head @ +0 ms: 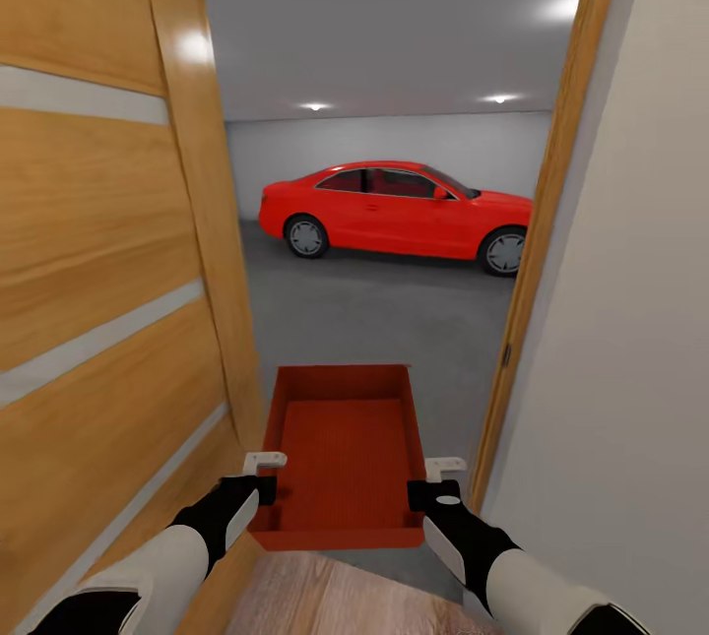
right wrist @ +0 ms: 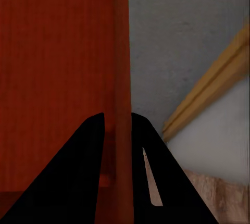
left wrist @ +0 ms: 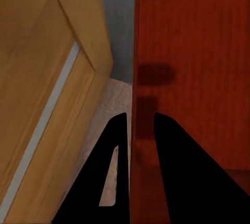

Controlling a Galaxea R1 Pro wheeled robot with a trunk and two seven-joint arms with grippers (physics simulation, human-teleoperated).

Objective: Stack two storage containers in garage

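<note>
I hold one orange-red storage container [head: 342, 453] level in front of me, in the doorway to the garage. My left gripper [head: 261, 487] is shut on its left wall and my right gripper [head: 425, 492] is shut on its right wall. In the left wrist view the black fingers [left wrist: 117, 146] straddle the container wall [left wrist: 138, 130], and in the right wrist view the fingers [right wrist: 94, 146] clamp the other wall [right wrist: 121, 104]. The container is empty. Beyond it lies the grey garage floor [head: 384, 315].
An open wooden plank door [head: 108, 251] stands close on my left. The door frame [head: 537, 251] and a pale wall [head: 630, 340] are close on my right. A red car [head: 399, 207] is parked across the far side of the garage. Light wood planks [head: 325, 596] are under me.
</note>
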